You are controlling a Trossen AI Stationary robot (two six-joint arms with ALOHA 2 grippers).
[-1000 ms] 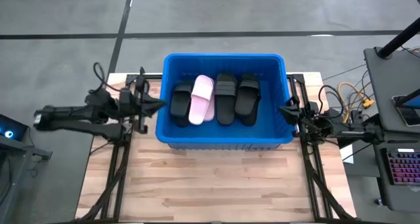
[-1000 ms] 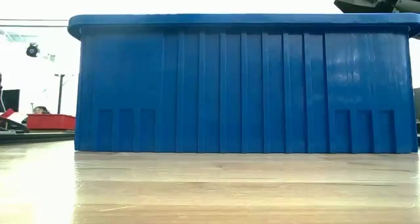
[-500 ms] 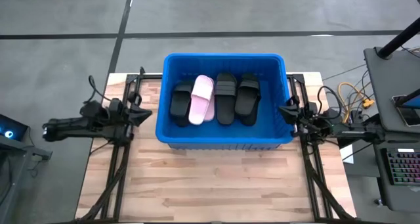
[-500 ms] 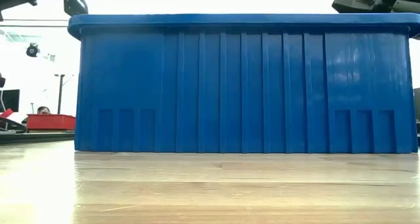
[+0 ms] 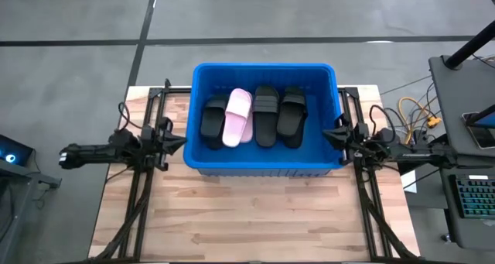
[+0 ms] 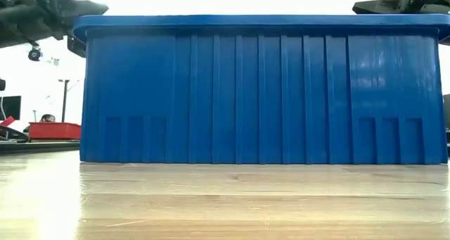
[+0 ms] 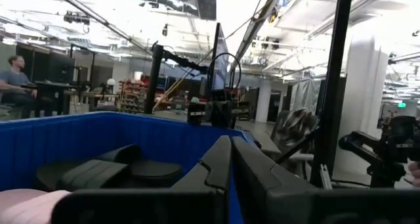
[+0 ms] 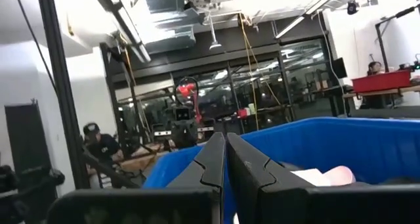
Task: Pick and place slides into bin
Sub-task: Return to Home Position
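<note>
Left gripper (image 5: 176, 140) first: hanging just outside the left short wall of the bin (image 5: 263, 66), about rim height, tips aimed at the blue plastic. Fingers pressed flat together in the left wrist view, zero gap, nothing pinched. Now the right gripper (image 5: 331, 134): reaching over the opposite short wall, tips just inside the rim, pointing inward, fingers closed on each other, carrying nothing. Hard to say from above whether either tip touches the rim.

Bin sitting on the far half of the wooden table (image 5: 255, 217), long axis running left to right, straight between the two arms. From the low view, just one big ribbed blue wall, with both grippers poking in at the top corners, level with the rim.

Inside: slides (image 5: 266, 115) lying flat on the bin floor, side by side in a row, long axes crossways to the bin's length, so running near wall to far wall. Left to right: black slide (image 5: 213, 118), skewed a little; pink slide (image 5: 236, 113), with what looks like a second pink one peeking out under its right edge; then two more black ones, pretty much parallel. Straps on those two right-hand ones sitting toward the far wall, so toes pointing away from the table's near edge. Toe direction on the pink: can't tell.

Way off in the room, past the bin in the left wrist view, a seated person (image 7: 13, 79).
</note>
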